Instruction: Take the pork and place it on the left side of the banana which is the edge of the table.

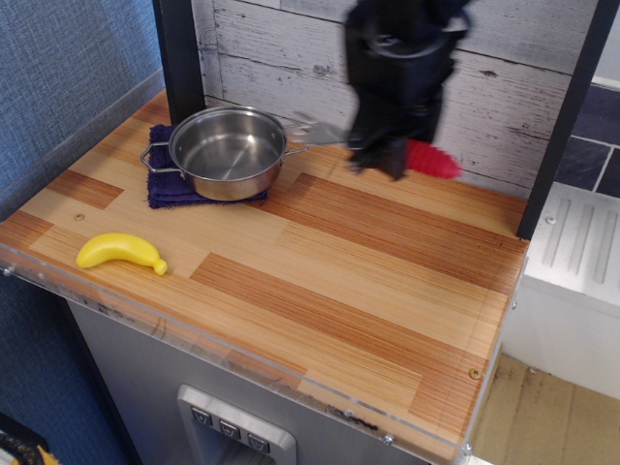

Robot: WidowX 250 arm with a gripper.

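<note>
My gripper [380, 163] is clamped on the pork [387, 147], held in the air at the far side, long axis running left-right. The banana [119, 251] lies well off to the near left, by the table [387, 291] edge.

Single view only: camera looking down at angle from above front-right corner of bench [320, 291], facing plank wall [281, 48], mid-distance, taking in whole benchtop.
</note>
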